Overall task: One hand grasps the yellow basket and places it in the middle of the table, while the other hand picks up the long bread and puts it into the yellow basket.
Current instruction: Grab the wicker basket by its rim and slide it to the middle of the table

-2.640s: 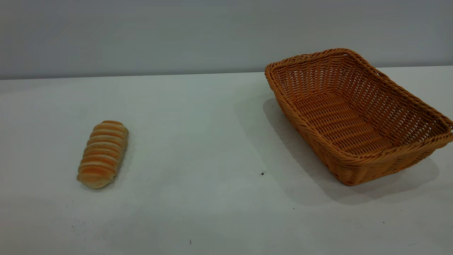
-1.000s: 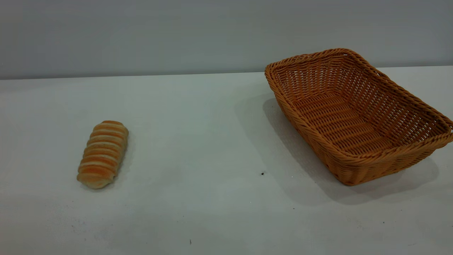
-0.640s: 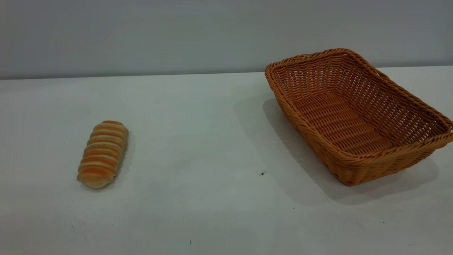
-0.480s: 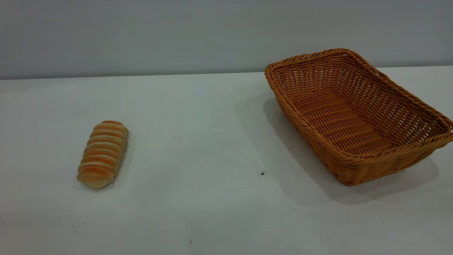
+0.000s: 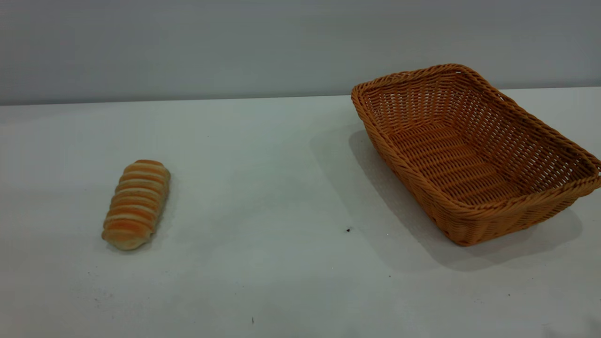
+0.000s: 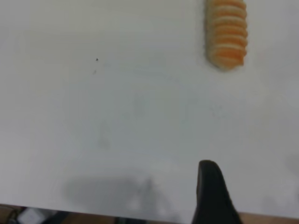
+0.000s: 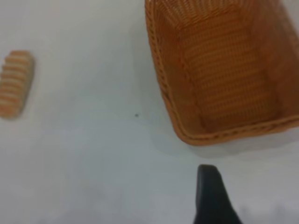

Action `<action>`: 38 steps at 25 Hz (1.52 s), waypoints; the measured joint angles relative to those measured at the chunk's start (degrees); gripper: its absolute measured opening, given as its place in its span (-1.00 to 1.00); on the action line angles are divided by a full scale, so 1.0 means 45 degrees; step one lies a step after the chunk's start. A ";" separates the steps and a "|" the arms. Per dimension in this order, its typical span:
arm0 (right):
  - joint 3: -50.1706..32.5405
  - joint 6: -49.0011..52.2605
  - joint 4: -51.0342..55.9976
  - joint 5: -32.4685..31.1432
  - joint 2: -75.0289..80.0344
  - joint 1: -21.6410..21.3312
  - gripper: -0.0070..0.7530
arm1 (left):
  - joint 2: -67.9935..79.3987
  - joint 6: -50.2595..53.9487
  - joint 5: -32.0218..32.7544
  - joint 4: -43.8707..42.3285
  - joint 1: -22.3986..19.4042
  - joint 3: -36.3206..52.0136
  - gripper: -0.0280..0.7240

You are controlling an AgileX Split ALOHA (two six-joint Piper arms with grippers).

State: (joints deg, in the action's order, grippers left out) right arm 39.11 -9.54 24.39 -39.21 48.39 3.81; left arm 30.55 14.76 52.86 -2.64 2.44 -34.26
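The yellow basket is set on the right side of the table, angled so that one corner points toward the near edge; it is empty, and it has not yet been brought to the middle. The long bread is laid flat well apart from it on the left side, untouched. By this layout each item is put within reach of its own arm, so the basket is judged to be meant for the right arm and the bread for the left.

In the left wrist view a single dark finger of the left gripper is seen near the table's edge, with the bread farther off. In the right wrist view one finger of the right gripper is seen short of the basket's nearest corner. Only one finger is shown in each view, so how wide either pair of jaws stands cannot be told. Nothing is held.

The basket is woven of orange-tan wicker in open rows, with flared sides and a thick braided rim that offers a probable pinch point. The bread is oblong with rounded ends, banded crosswise in golden brown and cream, and is likely soft. The tabletop is plain, white and matte, marked by a few dark specks.
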 joint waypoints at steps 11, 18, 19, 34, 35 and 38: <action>0.0070 0.2278 0.1856 0.3931 0.6944 0.0000 0.29 | 0.0096 0.0515 -0.0297 -0.0076 0.0000 0.0000 0.37; 0.0097 0.3422 0.3119 0.5066 0.9549 0.0000 0.29 | 0.0096 0.0515 -0.0248 -0.0579 0.0000 0.0000 0.37; 0.0107 0.3486 0.3374 0.5222 0.9835 0.0000 0.29 | 0.0096 0.0515 -0.0244 -0.0579 0.0000 0.0000 0.37; 0.1934 0.3578 0.5727 0.5921 1.3808 0.0000 0.29 | 0.0096 0.0515 -0.0280 -0.0579 0.0000 0.0000 0.37; 0.2172 0.3578 0.5815 0.5921 1.4186 0.0000 0.29 | 0.0096 0.0515 -0.0280 -0.0579 0.0000 0.0000 0.37; 0.2833 0.3565 0.6024 0.5818 1.5030 0.0000 0.27 | 0.0096 0.0515 -0.0280 -0.0579 0.0000 0.0000 0.37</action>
State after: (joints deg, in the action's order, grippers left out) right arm 51.85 6.50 51.50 -13.03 116.03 3.81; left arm 30.98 17.08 51.59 -5.24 2.44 -34.26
